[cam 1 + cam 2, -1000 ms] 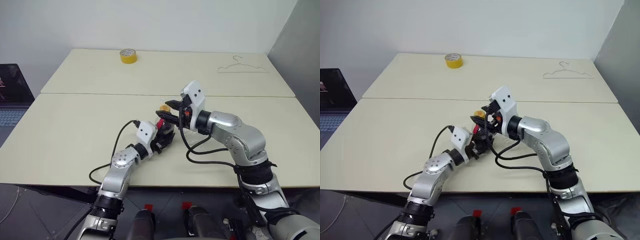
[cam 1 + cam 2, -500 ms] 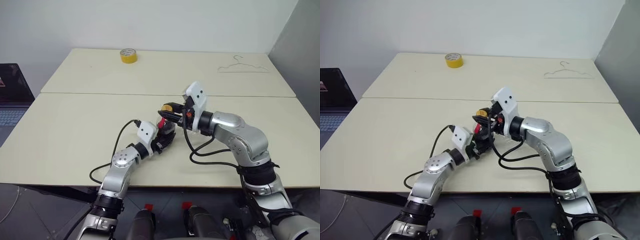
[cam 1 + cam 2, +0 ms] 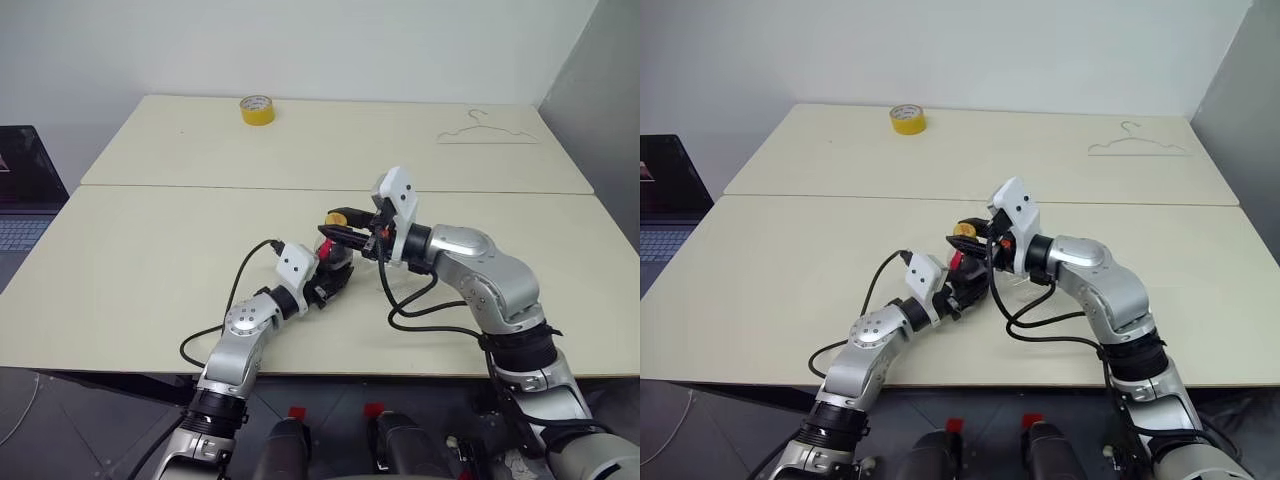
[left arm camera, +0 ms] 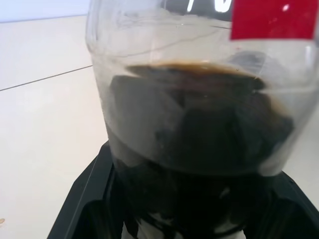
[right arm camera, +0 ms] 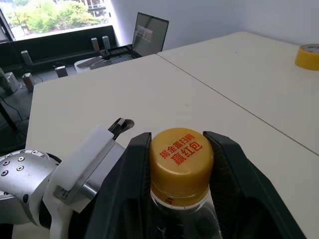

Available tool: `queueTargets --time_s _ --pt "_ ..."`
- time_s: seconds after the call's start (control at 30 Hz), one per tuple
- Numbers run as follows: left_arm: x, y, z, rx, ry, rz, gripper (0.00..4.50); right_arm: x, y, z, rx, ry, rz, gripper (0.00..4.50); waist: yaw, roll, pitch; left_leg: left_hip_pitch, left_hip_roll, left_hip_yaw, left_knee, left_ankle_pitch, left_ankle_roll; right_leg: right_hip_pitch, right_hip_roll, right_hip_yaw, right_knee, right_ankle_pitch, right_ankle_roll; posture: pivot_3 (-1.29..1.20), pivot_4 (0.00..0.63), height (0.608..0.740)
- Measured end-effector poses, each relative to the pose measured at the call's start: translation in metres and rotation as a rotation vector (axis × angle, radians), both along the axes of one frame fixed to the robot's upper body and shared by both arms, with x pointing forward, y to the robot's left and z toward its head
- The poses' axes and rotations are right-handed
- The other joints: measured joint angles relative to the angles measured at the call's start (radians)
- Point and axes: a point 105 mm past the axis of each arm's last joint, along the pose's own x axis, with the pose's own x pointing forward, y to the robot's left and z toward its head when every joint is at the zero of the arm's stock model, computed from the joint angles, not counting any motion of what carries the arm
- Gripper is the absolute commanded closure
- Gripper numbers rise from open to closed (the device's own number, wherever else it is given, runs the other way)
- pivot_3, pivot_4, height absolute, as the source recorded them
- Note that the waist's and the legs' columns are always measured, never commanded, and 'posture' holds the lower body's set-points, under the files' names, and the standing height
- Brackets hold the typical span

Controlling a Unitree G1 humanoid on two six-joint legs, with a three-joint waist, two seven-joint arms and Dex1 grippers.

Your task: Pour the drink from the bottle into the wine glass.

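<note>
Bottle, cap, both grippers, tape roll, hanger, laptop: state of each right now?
bottle: upright, part full of dark drink
yellow cap: still on the bottle
left gripper: shut on the bottle's body
right gripper: closed around the cap
tape roll: lying flat, far table
hanger: lying flat
laptop: open

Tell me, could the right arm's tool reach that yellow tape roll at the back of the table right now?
Probably not. The right tool is shut on the bottle's yellow cap, and the tape roll sits far off at the back table's far edge.

Upright bottle (image 5: pixel 182 172), yellow cap, dark drink (image 4: pixel 199 129) inside
</note>
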Motion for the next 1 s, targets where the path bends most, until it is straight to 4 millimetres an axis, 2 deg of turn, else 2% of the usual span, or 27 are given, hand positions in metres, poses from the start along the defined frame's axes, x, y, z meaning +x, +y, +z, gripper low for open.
queueTargets --time_s 0.43,0.73,1.0 --pt "-0.001 -0.0025 0.0 0.002 -0.002 -0.011 1.87 -0.0034 -0.0077 -0.0023 -0.049 -0.105 0.075 3.22 0.001 0.0 0.0 0.0 -0.001 0.0 0.0 0.0 0.0 0.0 0.0 0.0 0.0 0.0 0.0 0.0 0.15 0.74" --pt "-0.0008 -0.0022 0.0 0.001 -0.002 -0.008 1.87 0.0017 -0.0065 -0.0012 0.009 -0.006 0.033 3.22 -0.002 0.0 0.0 0.0 -0.001 0.0 0.0 0.0 0.0 0.0 0.001 0.0 0.0 0.001 0.001 0.0 0.15 0.74" --pt "-0.0006 -0.0024 0.0004 0.001 -0.003 -0.009 1.87 0.0029 -0.0085 -0.0006 0.024 0.015 0.023 3.22 -0.002 0.0 0.0 0.0 -0.001 0.001 0.0 0.0 0.0 0.0 0.001 0.0 0.0 0.001 0.001 0.0 0.15 0.74"
